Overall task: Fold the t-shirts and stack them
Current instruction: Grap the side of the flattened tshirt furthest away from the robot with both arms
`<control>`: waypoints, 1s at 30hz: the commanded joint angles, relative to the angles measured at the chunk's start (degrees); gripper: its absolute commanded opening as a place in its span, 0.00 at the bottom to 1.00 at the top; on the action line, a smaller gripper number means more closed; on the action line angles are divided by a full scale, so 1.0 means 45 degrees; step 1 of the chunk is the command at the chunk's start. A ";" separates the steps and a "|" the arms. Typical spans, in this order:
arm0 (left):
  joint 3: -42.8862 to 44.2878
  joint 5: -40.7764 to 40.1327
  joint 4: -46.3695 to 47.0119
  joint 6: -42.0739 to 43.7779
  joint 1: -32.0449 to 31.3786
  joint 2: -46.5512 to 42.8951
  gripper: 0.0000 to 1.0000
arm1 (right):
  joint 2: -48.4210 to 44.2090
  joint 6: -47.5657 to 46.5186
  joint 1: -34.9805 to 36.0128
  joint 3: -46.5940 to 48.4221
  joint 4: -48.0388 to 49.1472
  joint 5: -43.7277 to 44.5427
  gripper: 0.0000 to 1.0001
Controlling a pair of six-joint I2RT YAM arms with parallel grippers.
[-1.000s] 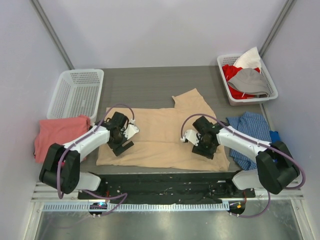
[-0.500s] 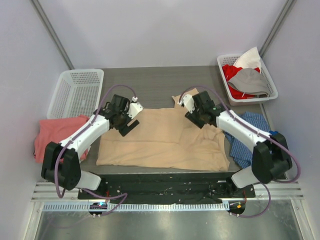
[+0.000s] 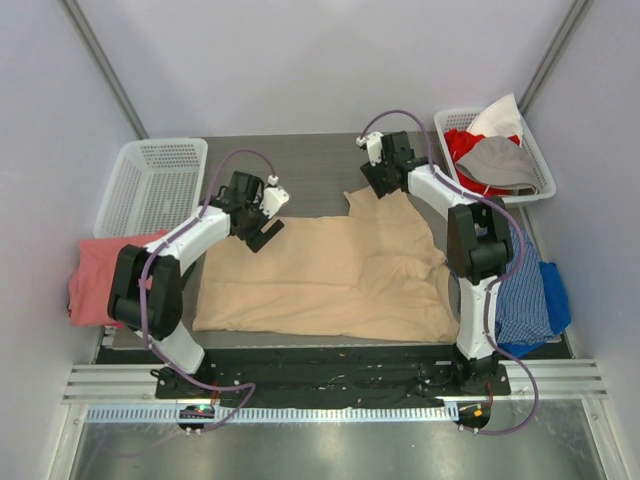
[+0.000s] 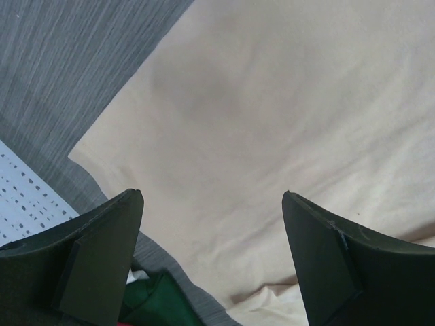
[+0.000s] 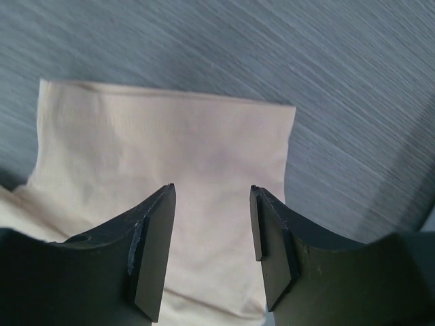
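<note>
A large tan t-shirt (image 3: 320,275) lies spread flat in the middle of the table, one sleeve (image 3: 385,200) pointing to the far side. A salmon-pink t-shirt (image 3: 95,275) lies bunched at the left edge. My left gripper (image 3: 262,232) hovers open over the tan shirt's far left corner (image 4: 71,153); nothing sits between its fingers (image 4: 212,197). My right gripper (image 3: 374,186) is stretched out over the sleeve (image 5: 170,136), its jaws apart above the cloth (image 5: 212,190) and holding nothing.
A white basket (image 3: 155,185) stands at the far left. Another basket (image 3: 540,190) at the far right holds red, grey and white clothes. A blue plaid shirt (image 3: 525,290) lies under the right arm. Something green (image 4: 153,302) shows below the left fingers.
Both arms have swung from the shirt's near half to its far edge, the left to the far left corner, the right out to the sleeve. The right jaws have narrowed a little.
</note>
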 commanded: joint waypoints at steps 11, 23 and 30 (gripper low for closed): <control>0.1148 0.0395 0.0358 0.0318 0.0590 0.0908 0.89 | 0.2479 0.0813 -0.1080 0.2908 0.0807 -0.1143 0.55; 0.1110 0.0278 0.0377 0.0454 0.0668 0.1143 0.88 | 0.3515 0.0734 -0.1413 0.3613 0.0729 -0.1416 0.55; 0.1012 0.0121 0.0318 0.0649 0.0707 0.0987 0.88 | 0.3905 0.0773 -0.1549 0.3554 0.0729 -0.1650 0.54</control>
